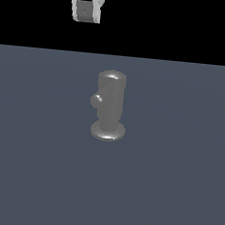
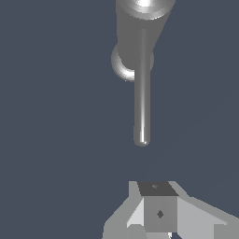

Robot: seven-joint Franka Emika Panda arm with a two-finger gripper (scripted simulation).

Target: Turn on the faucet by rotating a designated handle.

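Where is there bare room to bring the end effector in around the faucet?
Bare floor rings the faucet on every side. The one obstruction is the handle, jutting from its upper body. The end effector hangs high, apart from both.

Handle (image 2: 142, 93) juts from faucet (image 2: 135, 32), rounded tip toward claw (image 2: 156, 205), not touching.

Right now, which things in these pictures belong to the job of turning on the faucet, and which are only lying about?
Belong to the job:
- faucet, upright on its round base
- handle, the slim rod sticking out sideways from the faucet
- gripper, high above, touching nothing

Just lying about:
- nothing else shows; only the floor under the faucet
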